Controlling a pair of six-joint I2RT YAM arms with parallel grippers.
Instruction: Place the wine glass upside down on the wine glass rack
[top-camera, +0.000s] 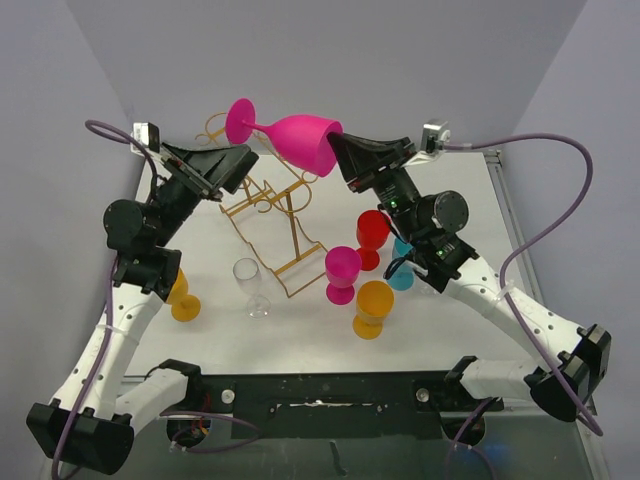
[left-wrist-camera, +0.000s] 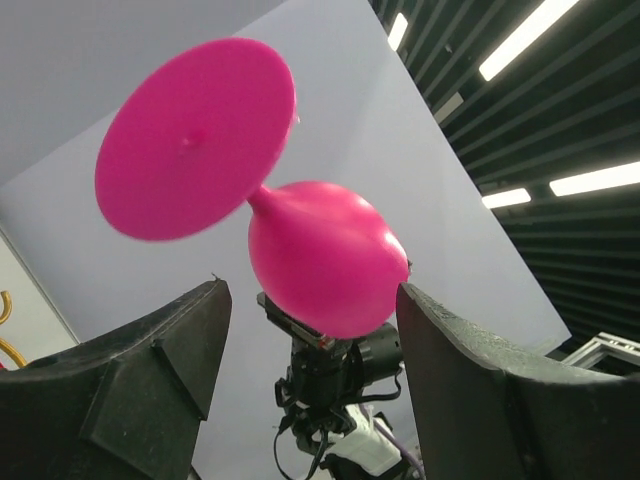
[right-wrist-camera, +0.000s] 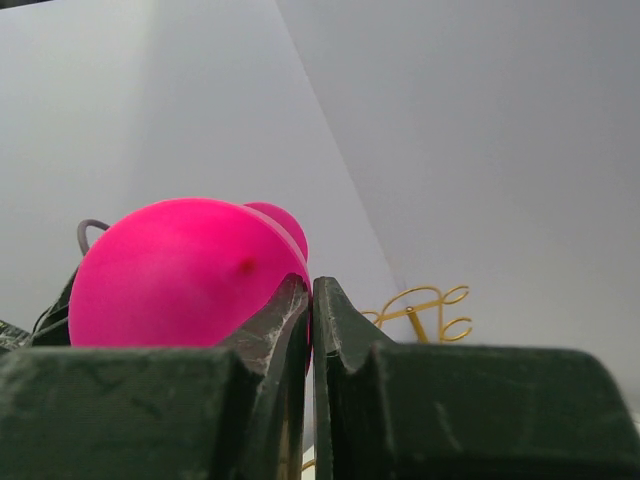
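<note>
A magenta wine glass (top-camera: 295, 140) hangs in the air on its side, foot pointing left, above the back of the table. My right gripper (top-camera: 335, 150) is shut on the glass's rim; in the right wrist view the bowl (right-wrist-camera: 180, 275) sits left of the closed gripper (right-wrist-camera: 310, 285). The gold wire wine glass rack (top-camera: 270, 205) stands below and left of the glass, its curled hooks showing in the right wrist view (right-wrist-camera: 425, 305). My left gripper (top-camera: 238, 160) is open and empty beside the rack's top, just below the glass's foot (left-wrist-camera: 195, 140).
Other glasses stand on the white table (top-camera: 320, 330): a red one (top-camera: 372, 235), a small magenta one (top-camera: 342, 272), an orange one (top-camera: 373, 305) and a teal one (top-camera: 402, 272) at right, a clear one (top-camera: 250, 285) and a yellow-orange one (top-camera: 183, 298) at left.
</note>
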